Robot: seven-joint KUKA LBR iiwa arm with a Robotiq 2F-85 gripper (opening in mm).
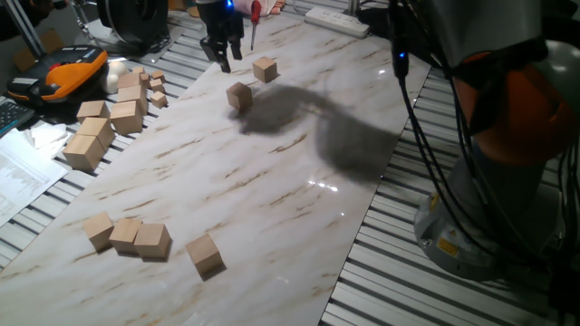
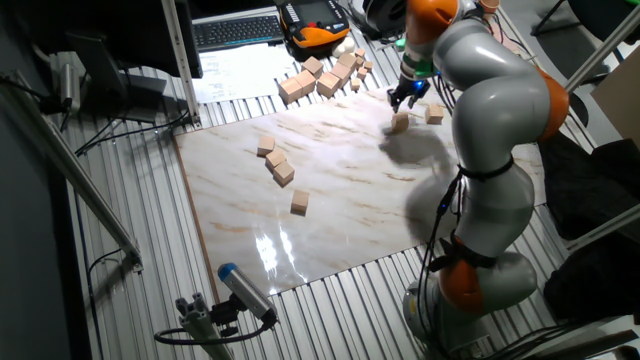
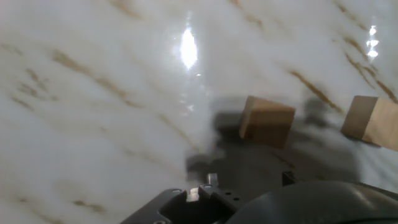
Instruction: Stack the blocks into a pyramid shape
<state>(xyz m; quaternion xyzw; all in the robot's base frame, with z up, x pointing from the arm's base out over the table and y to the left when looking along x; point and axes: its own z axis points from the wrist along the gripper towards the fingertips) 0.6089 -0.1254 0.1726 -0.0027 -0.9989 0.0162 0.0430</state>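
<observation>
From one fixed view, the black two-finger gripper [image 1: 224, 56] hangs above the marbled white bench [image 1: 272, 181], fingers slightly parted and holding nothing, with two small light-tan wooden cubes [image 1: 239, 95] apart from it at about five o'clock and three o'clock [image 1: 265, 69]. The other fixed view shows four more cubes [image 2: 277, 165] well apart at eight o'clock. In the hand view the fingers show at the bottom edge; the nearer cube [image 3: 267, 121] lies ahead at one o'clock.

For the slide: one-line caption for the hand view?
Hand view over the marble tabletop: two loose wooden blocks, one just ahead, one at the right edge, none stacked.
</observation>
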